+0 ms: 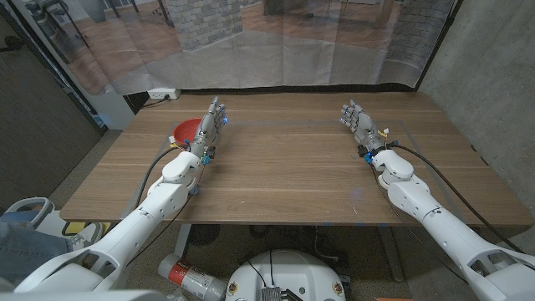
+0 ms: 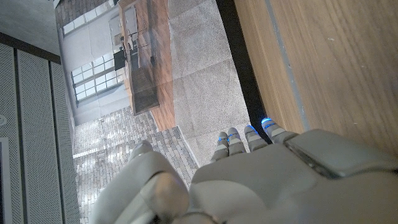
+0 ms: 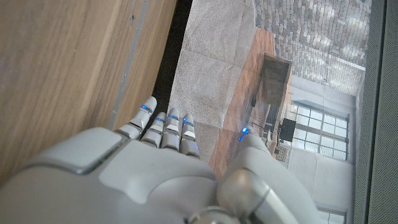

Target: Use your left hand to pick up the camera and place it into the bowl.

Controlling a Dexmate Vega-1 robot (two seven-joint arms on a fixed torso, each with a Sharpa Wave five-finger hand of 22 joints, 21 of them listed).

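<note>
Your left hand [image 1: 213, 125] is up over the far left part of the wooden table [image 1: 284, 167]. Its fingers [image 1: 217, 109] are straight and a little apart, and it holds nothing. From the left wrist view you see the smooth grey back of that hand [image 2: 273, 180], with small blue lights on the fingertips [image 2: 266, 122].

The bowl [image 1: 185, 131] is red and round, and looks smooth and shiny. It sits just beside your left hand, on its outer side, and the hand hides part of it. You cannot tell from the pictures if the hand touches the bowl. You cannot tell where the camera is, or if anything is inside the bowl, because the hand is in the way.

Your right hand [image 1: 359, 124] is well apart from the left one, over the far right part of the table. Its fingers are also stretched out and loose, with nothing in them. In the right wrist view its back [image 3: 143, 180] is grey and rounded, again with blue lights on the tips.

The table top is brown wood with long grain lines and a straight edge. Past the fingers of both hands hangs a sheet printed with a picture of a room, with fold lines in it. Black cables [image 1: 159, 167] run along each white arm.

There is no writing or label that you can read.
</note>
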